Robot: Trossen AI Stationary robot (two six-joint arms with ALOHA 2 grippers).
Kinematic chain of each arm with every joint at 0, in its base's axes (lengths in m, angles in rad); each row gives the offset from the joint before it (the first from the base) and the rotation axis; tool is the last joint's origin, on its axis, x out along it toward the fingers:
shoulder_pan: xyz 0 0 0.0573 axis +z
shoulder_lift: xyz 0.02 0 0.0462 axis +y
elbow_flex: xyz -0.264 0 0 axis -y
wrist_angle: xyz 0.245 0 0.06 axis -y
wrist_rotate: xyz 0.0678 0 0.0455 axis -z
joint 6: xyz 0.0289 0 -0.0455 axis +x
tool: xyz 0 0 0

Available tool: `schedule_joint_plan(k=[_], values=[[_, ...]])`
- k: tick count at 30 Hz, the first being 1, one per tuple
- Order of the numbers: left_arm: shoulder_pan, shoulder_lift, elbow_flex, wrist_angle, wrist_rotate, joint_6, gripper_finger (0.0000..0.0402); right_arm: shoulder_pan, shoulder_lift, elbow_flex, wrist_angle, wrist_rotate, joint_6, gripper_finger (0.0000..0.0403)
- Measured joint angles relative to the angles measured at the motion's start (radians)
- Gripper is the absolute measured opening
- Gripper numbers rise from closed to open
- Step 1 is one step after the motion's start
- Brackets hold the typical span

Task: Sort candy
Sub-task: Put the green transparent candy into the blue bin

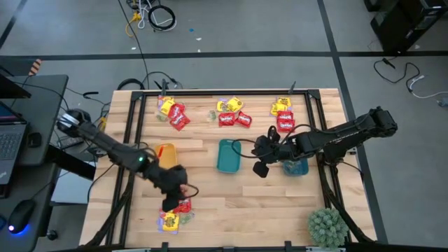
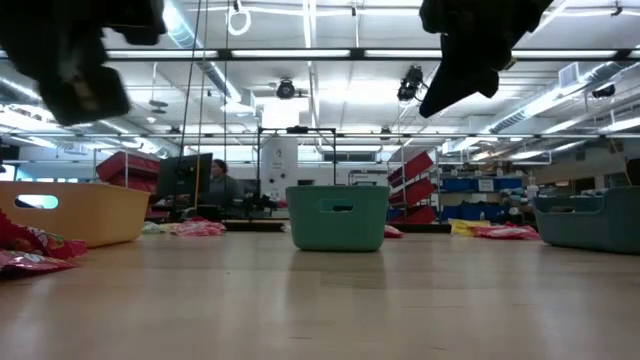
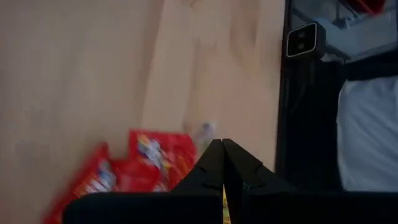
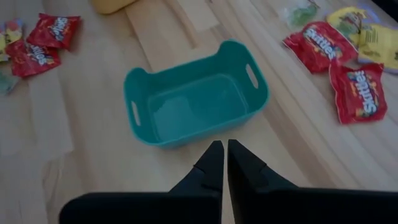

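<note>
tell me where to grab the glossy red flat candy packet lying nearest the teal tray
Take the glossy red flat candy packet across its narrow width near the middle, coming straight down from above. It lies flat on the wooden table, touching its red neighbour only at one corner, so both long edges look reachable.

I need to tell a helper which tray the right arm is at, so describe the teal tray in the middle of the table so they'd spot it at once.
Start at the wooden table and look to its middle, just in front of the central cluster of red candy packets. There sits the teal tray, oblong, with handle slots, and empty in the right wrist view. Unlike the yellow-orange tray to its left and the darker blue-grey tray under the right arm, it stands just beside the right gripper.
</note>
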Motion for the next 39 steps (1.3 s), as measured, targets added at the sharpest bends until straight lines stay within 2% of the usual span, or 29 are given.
schedule_joint_plan(k=[6,11,17,21,39], values=[[-0.105,0.043,0.000,0.016,-0.069,-0.188,0.0008,0.011,0.000,0.000,0.019,0.002,-0.026,0.0009],[-0.141,0.113,0.005,0.054,-0.067,-0.263,0.0042,0.020,0.000,0.000,0.019,0.002,-0.027,0.0009],[-0.169,0.218,0.067,0.058,-0.051,-0.261,0.0097,0.037,0.000,0.000,0.019,0.027,-0.037,0.0009],[-0.175,0.289,0.094,0.050,-0.023,-0.232,0.0119,0.046,0.000,0.000,0.019,0.044,-0.045,0.0009],[-0.178,0.452,0.124,0.074,-0.005,-0.207,0.0122,0.060,0.000,0.000,0.017,0.067,-0.054,0.0009]])
